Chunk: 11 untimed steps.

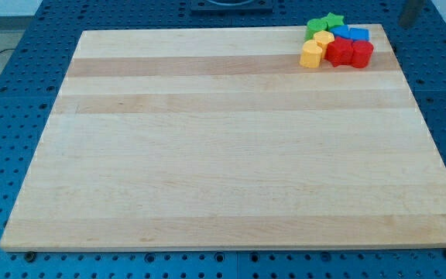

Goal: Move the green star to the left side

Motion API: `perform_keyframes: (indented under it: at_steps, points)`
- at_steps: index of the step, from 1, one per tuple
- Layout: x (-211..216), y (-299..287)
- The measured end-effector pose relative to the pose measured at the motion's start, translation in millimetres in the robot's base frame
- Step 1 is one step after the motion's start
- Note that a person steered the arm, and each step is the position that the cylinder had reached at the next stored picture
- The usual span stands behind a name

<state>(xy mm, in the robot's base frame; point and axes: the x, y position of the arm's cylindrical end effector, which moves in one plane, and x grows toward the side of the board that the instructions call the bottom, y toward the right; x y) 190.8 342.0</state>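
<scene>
My tip [403, 25] shows only as a blurred dark rod at the view's top right, just off the wooden board [207, 155], at about two o'clock from the cluster of blocks and apart from all of them. There is no claw on this rig, only the bare rod, so it holds nothing and nothing can be said of wide or narrow.

The nearest things are the blue blocks [352, 33], lying at about eight o'clock from my tip. The green star [332, 19], the task's thing, sits at the far edge of the cluster, at ten o'clock from the blue ones, close to the board's top edge. A second green block [313, 28] lies just beside it at eight o'clock. Below come two yellow blocks [316, 48], and at their three o'clock two red blocks [350, 53].

All the blocks are packed tight in the board's top right corner, many touching, so I judge the star is hemmed in from below; a push toward nine o'clock along the top edge, starting from its right flank, looks the freest path, though the green neighbour may be carried along.

The task seems not yet begun. No writing or labels can be read; the blue perforated table [22, 77] around the board is unmarked.
</scene>
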Motion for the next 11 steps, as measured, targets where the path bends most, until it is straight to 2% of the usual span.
perform_keyframes:
  at_steps: [1, 4, 5, 6, 7, 10, 11]
  points:
    - [1, -29]
    - [5, -285]
    - [21, -351]
    - [27, -365]
    - [2, -338]
    - [1, -224]
    - [6, -221]
